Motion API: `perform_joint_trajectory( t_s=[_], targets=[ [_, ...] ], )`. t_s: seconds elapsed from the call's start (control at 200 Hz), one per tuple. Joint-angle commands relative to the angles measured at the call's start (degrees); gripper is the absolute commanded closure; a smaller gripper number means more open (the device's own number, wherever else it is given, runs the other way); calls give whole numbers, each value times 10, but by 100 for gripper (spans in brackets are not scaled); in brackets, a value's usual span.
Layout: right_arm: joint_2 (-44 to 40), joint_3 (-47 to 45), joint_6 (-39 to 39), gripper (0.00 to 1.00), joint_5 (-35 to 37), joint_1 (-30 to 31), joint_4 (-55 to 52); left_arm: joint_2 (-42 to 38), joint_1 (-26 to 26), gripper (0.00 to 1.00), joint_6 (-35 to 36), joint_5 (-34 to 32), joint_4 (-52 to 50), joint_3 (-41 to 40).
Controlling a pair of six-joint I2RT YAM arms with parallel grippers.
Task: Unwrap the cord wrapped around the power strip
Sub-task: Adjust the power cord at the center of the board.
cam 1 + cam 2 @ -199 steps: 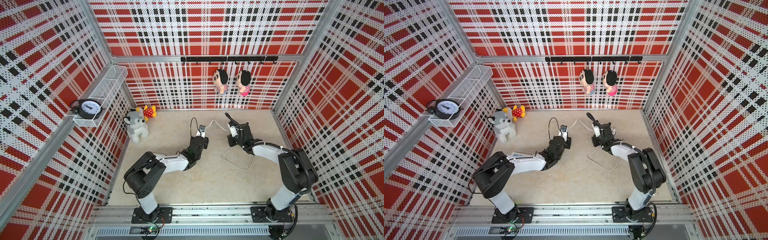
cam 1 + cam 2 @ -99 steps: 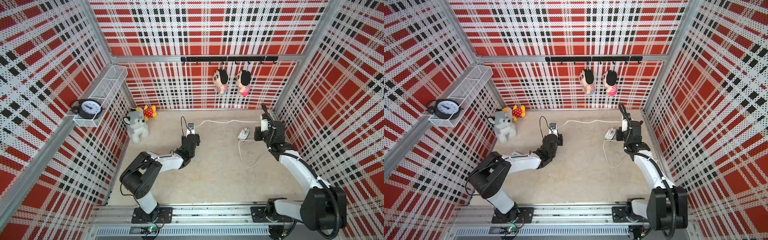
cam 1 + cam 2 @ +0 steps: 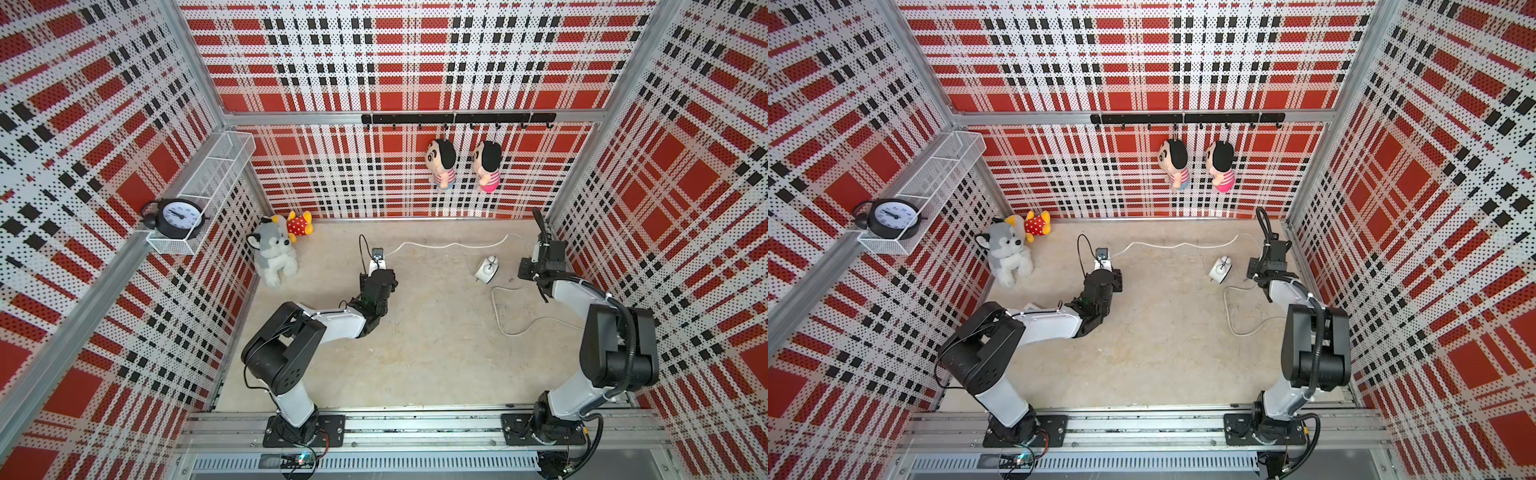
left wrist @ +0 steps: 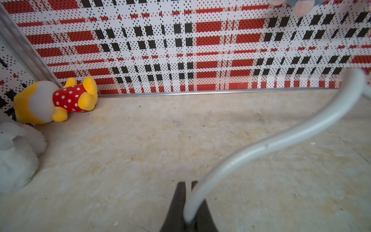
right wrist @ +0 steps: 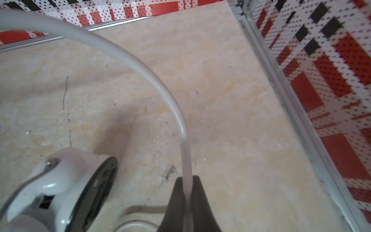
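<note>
The white cord (image 3: 446,245) lies stretched along the back of the floor between my two grippers in both top views. Past the right one, a slack loop of cord (image 3: 1235,316) lies on the floor. My left gripper (image 3: 381,259) (image 4: 188,182) is shut on the cord (image 4: 281,140), which curves away from its jaws. My right gripper (image 3: 538,241) (image 5: 186,177) is shut on the cord (image 5: 140,64) close to the right wall. The power strip is out of view.
A small round white clock (image 3: 486,269) (image 5: 60,180) lies on the floor just left of the right gripper. A husky plush (image 3: 272,257) and a yellow-red plush (image 4: 56,100) sit in the back left corner. Two dolls (image 3: 442,164) hang on the back wall.
The right arm has swung from the middle out to the right wall, pulling the cord straight along the back. The left gripper has shifted a little left. The white clock is now uncovered.
</note>
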Motion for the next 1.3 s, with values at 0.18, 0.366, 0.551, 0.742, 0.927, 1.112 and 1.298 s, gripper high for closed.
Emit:
perform_joint_trajectory(
  t_s=[0.18, 0.366, 0.551, 0.742, 0.927, 1.112, 1.298],
  targets=[
    [135, 219, 17, 100, -38, 62, -52, 91, 19, 100, -48, -28, -102, 94],
    [245, 351, 4, 100, -18, 63, -120, 119, 11, 100, -31, -41, -149, 126],
    [294, 364, -1, 100, -45, 61, -121, 144, -24, 100, 19, -62, -183, 139],
    [287, 359, 8, 50, -52, 61, -112, 182, -17, 100, 2, -20, -236, 175],
    [183, 281, 16, 26, -54, 52, -80, 204, -8, 96, -9, 0, -265, 209],
    [55, 175, 16, 16, -72, 50, -67, 222, -9, 64, -11, 4, -284, 228],
    [-64, 55, 51, 16, -51, 50, -72, 203, -23, 39, -2, 1, -272, 220]
  ],
)
